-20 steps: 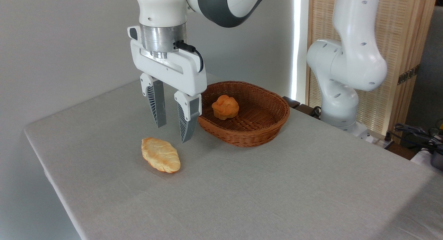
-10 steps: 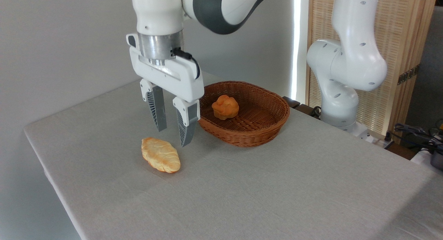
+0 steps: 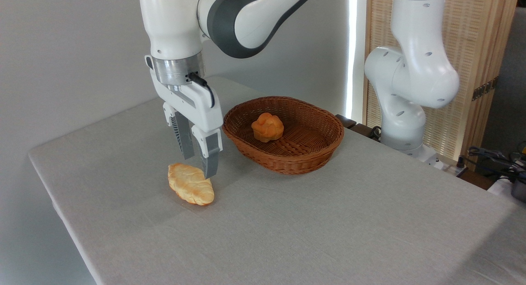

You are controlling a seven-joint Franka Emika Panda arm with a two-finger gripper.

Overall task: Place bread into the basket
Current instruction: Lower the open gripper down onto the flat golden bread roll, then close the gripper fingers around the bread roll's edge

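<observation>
Lying flat on the table point(image 3: 312, 219), the bread point(image 3: 190, 183) is the first item you should note: an elongated, flattish loaf with pointed ends, pale golden on its scored top and toasted orange-brown along the near edge; it rests on its own, outside the basket point(image 3: 287, 157) and to the left of it, the two near but apart. You will see that the table is covered in a light grey cloth of fine, matte weave, draped over the left edge. The basket is oval and shallow, woven of reddish-brown wicker with a braided rim; inside it sits a small round bun point(image 3: 267, 127), orange and knotted on top, resting on the woven floor toward the far side.

Your gripper point(image 3: 199, 166) hangs from the white arm, pointing down, its wrist a bare metal ring with a black cable looping from the side; the two grey ribbed fingers point(image 3: 211, 155) stand wide apart and hold nothing. The nearer fingertip overlaps the far upper end of the loaf in this view; whether it touches the crust, you cannot tell. The arm's base point(image 3: 404, 125) stands beyond the table's right far edge, before a slatted wooden screen point(image 3: 472, 51).
</observation>
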